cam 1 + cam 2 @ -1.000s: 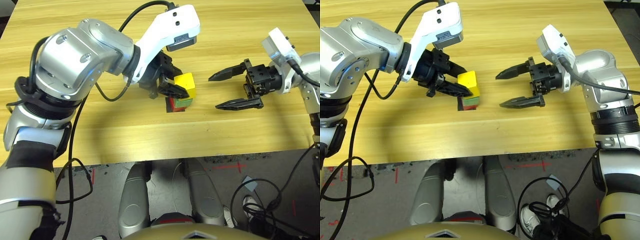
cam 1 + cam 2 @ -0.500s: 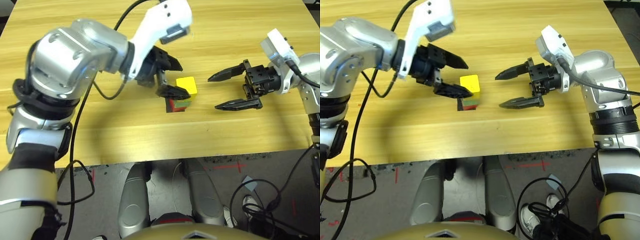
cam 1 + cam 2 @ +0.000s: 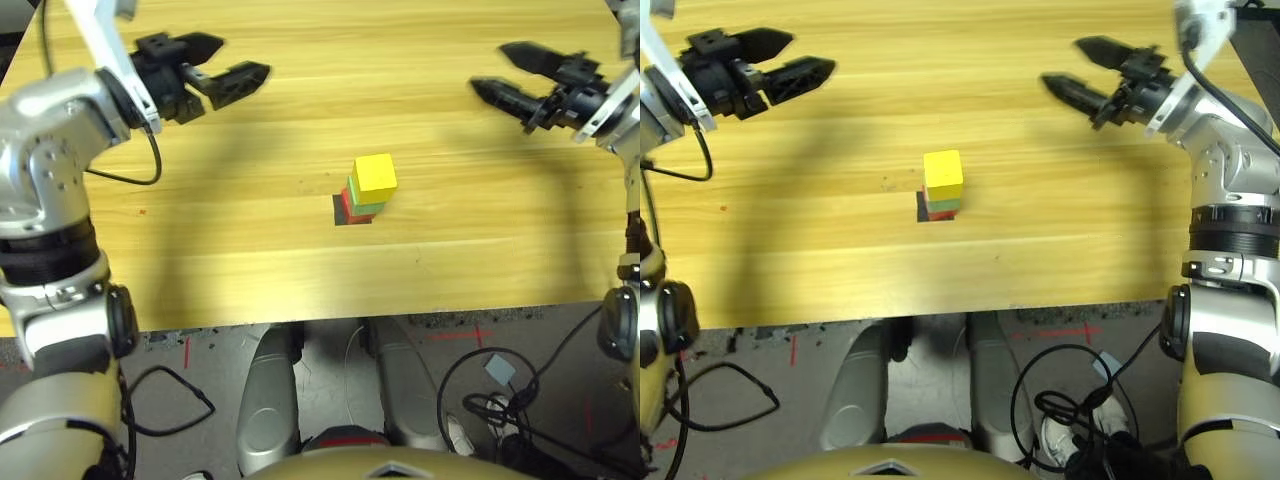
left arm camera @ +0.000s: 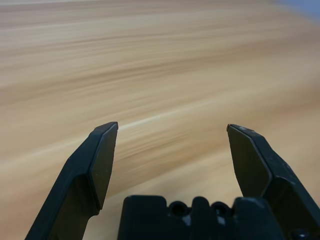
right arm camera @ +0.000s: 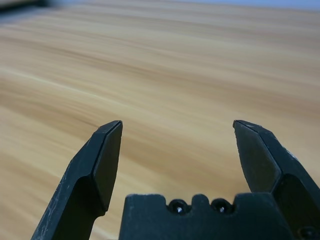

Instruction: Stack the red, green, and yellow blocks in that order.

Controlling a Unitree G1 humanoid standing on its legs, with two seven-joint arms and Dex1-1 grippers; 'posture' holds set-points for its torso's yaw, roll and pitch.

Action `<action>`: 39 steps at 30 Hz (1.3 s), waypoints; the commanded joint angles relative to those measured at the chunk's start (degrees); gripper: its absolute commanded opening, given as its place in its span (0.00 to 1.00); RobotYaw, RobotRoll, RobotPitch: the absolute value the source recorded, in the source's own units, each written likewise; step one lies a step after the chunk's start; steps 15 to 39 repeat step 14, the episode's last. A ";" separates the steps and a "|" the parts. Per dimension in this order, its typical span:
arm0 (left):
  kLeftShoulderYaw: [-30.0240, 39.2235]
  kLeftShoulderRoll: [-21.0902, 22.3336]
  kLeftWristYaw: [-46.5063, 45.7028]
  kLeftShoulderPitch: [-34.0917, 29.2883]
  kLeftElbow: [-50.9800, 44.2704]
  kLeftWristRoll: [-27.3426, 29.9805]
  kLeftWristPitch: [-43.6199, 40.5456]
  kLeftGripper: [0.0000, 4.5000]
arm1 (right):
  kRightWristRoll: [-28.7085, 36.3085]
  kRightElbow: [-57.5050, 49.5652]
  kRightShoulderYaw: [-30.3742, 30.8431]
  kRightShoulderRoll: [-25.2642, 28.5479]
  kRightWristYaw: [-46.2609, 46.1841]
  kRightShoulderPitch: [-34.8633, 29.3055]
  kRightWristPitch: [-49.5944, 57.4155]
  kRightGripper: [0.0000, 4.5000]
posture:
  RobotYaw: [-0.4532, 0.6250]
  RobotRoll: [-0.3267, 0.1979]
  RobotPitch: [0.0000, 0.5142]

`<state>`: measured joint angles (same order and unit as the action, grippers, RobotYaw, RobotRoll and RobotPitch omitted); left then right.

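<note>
In the middle of the wooden table stands a stack: the red block (image 3: 346, 207) at the bottom, the green block (image 3: 362, 204) on it, the yellow block (image 3: 374, 174) on top, slightly offset. The stack rests on a flat black patch (image 3: 339, 210). My left gripper (image 3: 240, 62) is open and raised at the far left, well away from the stack. At the far right my right gripper (image 3: 490, 70) is open too, nothing between its fingers. Both wrist views look past spread black fingers (image 4: 97, 160) (image 5: 100, 160) at bare wood.
The wooden table (image 3: 250, 250) stretches around the stack, its front edge near the bottom of the eye views. Below the edge lies floor with black cables (image 3: 480, 390) and red tape marks.
My left gripper let go of the yellow block, opened wide and pulled back to the far left. The right gripper also withdrew to the far right. The stack stands alone.
</note>
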<state>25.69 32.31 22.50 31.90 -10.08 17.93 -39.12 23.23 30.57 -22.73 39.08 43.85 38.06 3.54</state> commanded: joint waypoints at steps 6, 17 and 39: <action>6.84 -8.05 -8.73 -12.87 6.15 -4.39 28.70 0.99 | -2.07 9.16 -5.59 1.88 -9.19 -4.22 -13.03 1.00 | 0.47 0.51 0.66; 5.83 -7.87 -8.50 -16.23 13.07 -3.97 38.69 0.99 | -1.94 10.53 -5.51 2.15 -10.55 -4.50 -15.17 1.00 | 0.46 0.47 0.68; 5.83 -7.87 -8.50 -16.23 13.07 -3.97 38.69 0.99 | -1.94 10.53 -5.51 2.15 -10.55 -4.50 -15.17 1.00 | 0.46 0.47 0.68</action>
